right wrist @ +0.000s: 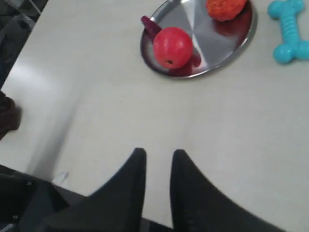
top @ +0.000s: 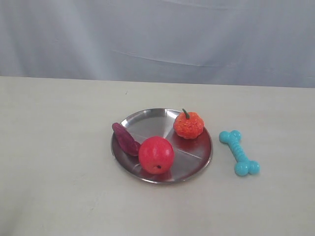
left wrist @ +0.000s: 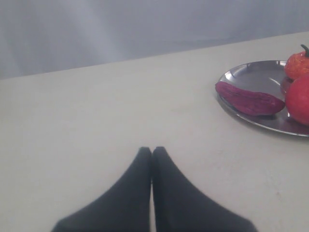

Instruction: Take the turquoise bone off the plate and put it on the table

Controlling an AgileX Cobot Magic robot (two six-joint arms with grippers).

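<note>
The turquoise bone (top: 239,152) lies flat on the cream table (top: 59,162), just right of the steel plate (top: 197,160) and apart from its rim. The right wrist view also has the bone (right wrist: 288,30) beside the plate (right wrist: 219,43). Neither gripper appears in the exterior view. My left gripper (left wrist: 151,151) is shut with nothing in it, over bare table to the left of the plate (left wrist: 251,72). My right gripper (right wrist: 159,153) is open and empty, high over the table's near edge, well away from the bone.
On the plate sit a red ball (top: 156,155), an orange pumpkin toy (top: 188,125) and a purple sweet potato (top: 126,139). A grey cloth backdrop (top: 157,39) runs behind the table. The table's near edge and dark floor (right wrist: 14,29) show in the right wrist view.
</note>
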